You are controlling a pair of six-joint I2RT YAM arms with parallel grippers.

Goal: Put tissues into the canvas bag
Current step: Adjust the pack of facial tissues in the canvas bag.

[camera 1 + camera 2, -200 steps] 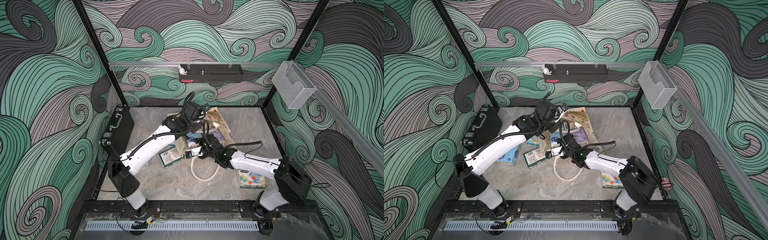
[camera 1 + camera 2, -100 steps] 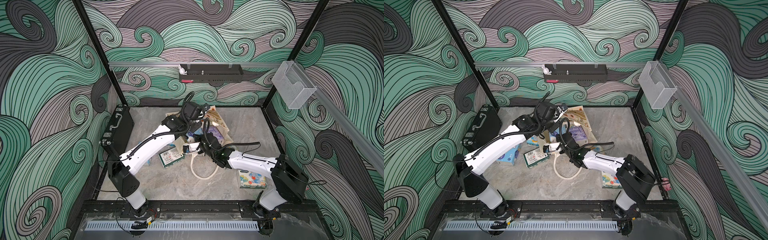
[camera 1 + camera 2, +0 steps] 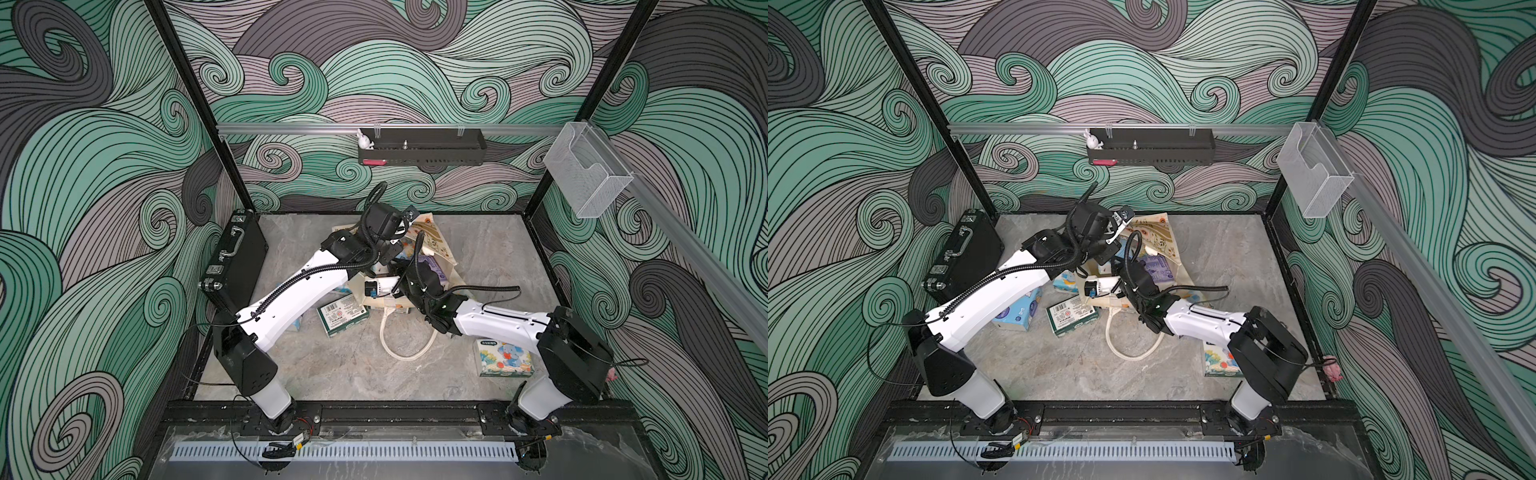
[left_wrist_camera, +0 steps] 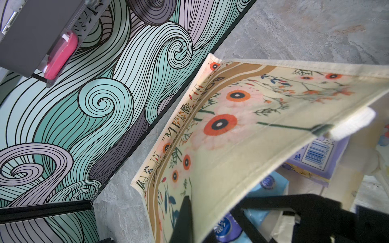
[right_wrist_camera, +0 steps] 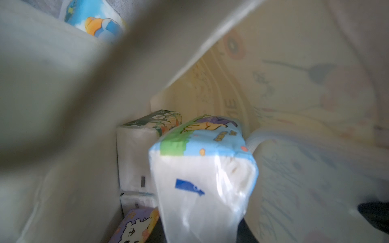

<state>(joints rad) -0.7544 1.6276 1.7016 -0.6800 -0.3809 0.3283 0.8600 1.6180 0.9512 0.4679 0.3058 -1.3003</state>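
At centre left, the dark green pack (image 3: 343, 313) is lying where it lay a second ago. Above it, the left gripper (image 3: 409, 215) is still pinching the raised rim of the canvas bag (image 3: 436, 241), jaws pressed together. The right arm (image 3: 498, 320) is reaching further back into the bag's mouth than before. The right gripper is hidden there, but seems to be clamping a blue cartoon pack (image 5: 202, 168) inside the bag, beside a purple pack (image 3: 434, 270).

Teal and grey swirl-patterned walls (image 3: 374, 83) enclose a grey marbled floor (image 3: 353, 374), a black shelf (image 3: 422, 147) hanging at the back.
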